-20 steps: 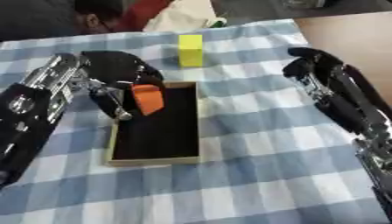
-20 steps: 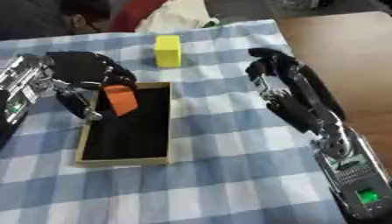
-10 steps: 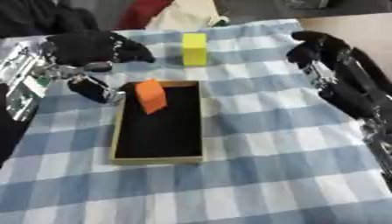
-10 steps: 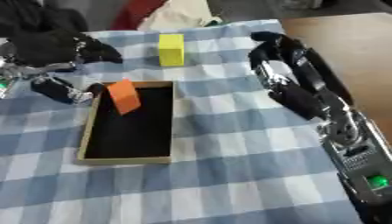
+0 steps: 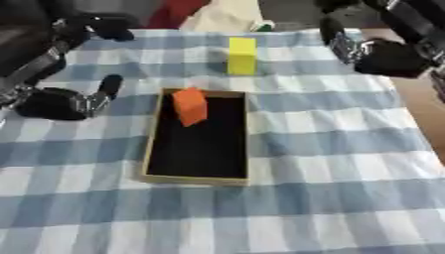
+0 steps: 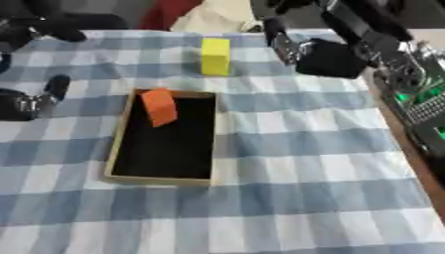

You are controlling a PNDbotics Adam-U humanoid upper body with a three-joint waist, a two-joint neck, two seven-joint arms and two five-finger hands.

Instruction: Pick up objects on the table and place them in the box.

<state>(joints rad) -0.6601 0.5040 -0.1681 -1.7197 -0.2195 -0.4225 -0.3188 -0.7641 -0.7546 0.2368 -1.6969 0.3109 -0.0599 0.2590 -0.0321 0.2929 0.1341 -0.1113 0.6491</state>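
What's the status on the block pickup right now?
Left robot hand open, empty, beside box. Right robot hand open, right of yellow block. Orange block in box. Nothing blocking yellow block.

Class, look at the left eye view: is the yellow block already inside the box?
No, the yellow block stands on the checked cloth beyond the box, which holds only the orange block.

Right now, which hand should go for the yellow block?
Right, probably. The right hand hovers at the far edge, about level with the yellow block. The left hand is beside the box, off to the left. The orange block is already in the box.
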